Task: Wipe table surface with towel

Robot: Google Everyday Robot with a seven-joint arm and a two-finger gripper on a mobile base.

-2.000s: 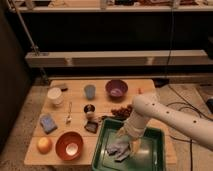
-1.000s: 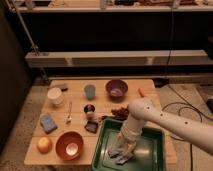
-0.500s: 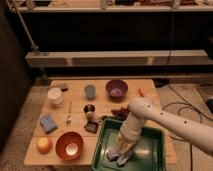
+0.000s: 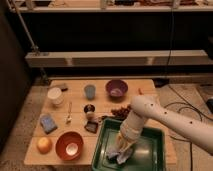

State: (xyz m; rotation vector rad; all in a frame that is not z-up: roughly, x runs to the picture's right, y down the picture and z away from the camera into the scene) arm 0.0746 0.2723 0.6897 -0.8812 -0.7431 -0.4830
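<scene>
Where the towel [image 4: 116, 155] lies bunched in the tray [image 4: 153, 131], the end effector [image 4: 123, 146] is clamped on it.
That tray sits at the table [image 4: 75, 98]'s near right corner.

My arm [image 4: 172, 121] reaches in from the right, elbow bent, wrist pointing steeply down. My tool [image 4: 123, 148] sits low near the front edge of the surface [image 4: 75, 94], right of centre, clamped shut.

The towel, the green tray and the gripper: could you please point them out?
towel [image 4: 117, 155], camera view, its crumpled middle.
green tray [image 4: 148, 152], camera view, bare floor, right side.
gripper [image 4: 123, 146], camera view, fingertips down in the tray on the towel.
</scene>
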